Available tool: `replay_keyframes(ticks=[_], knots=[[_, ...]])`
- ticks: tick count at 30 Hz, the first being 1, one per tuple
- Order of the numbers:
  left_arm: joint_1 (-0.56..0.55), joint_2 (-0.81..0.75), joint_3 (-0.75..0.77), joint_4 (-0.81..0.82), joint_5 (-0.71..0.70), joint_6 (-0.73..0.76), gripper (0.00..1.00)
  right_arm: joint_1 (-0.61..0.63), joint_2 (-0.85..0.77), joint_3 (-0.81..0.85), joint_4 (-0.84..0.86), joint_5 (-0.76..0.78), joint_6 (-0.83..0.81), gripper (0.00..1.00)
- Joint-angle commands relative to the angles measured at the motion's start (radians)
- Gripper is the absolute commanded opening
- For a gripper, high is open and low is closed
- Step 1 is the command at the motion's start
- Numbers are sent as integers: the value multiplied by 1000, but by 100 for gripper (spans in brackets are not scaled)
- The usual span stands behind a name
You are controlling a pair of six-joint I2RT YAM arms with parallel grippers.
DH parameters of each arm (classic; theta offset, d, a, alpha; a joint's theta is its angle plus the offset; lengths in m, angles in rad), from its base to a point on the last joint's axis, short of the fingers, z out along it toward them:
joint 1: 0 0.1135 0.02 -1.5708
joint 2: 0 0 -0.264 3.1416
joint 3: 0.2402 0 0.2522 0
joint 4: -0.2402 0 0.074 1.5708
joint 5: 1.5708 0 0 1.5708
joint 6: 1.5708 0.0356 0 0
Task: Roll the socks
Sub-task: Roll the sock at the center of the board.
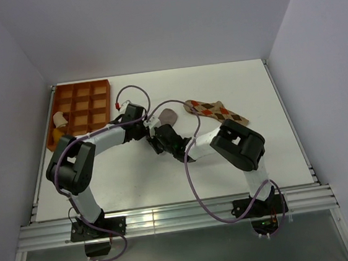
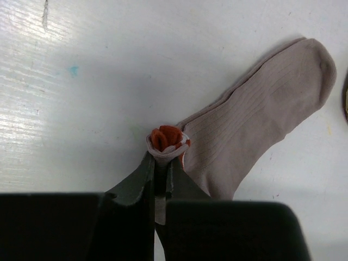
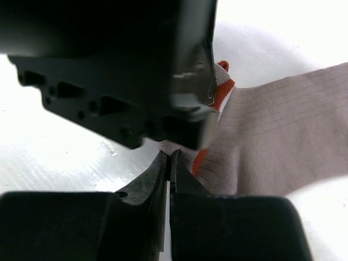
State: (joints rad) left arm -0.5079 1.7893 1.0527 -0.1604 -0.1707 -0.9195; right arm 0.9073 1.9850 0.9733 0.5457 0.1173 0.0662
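White table [image 1: 282, 156] — left gripper [image 2: 161, 161] pinches grey sock [image 2: 261, 109] by its cuff, right gripper [image 3: 169, 159] closed alongside.

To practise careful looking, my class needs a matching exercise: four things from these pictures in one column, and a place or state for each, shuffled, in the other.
Things
1. grey sock
2. argyle sock
3. tray
4. left fingers

Places or states
A. at the far left corner of the table
B. shut on a red-and-white cuff
C. lies loose, held by nothing
D. toe flat, one end bunched up

Pairs: 1-D, 2-C, 3-A, 4-B
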Motion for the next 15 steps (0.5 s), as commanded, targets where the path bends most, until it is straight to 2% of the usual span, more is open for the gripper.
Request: replay_keyframes(ticks=[1, 4, 5, 7, 8, 11, 15], knots=[[3, -60, -37, 5, 89, -51, 11, -21, -8, 10, -75, -102, 104, 0], [23, -88, -71, 38, 88, -76, 24, -71, -26, -8, -79, -195, 176, 0], [29, -103, -89, 45, 89, -81, 34, -99, -31, -22, -72, -221, 214, 0], [46, -120, -106, 71, 94, -96, 41, -129, -31, -21, -82, -293, 251, 0], [51, -137, -121, 79, 94, -102, 49, -142, -31, -24, -78, -320, 286, 0], [63, -171, -152, 111, 89, -117, 58, -192, -17, -24, -64, -421, 368, 0], [69, -212, -195, 151, 95, -128, 61, -238, 3, -25, -41, -519, 457, 0]])
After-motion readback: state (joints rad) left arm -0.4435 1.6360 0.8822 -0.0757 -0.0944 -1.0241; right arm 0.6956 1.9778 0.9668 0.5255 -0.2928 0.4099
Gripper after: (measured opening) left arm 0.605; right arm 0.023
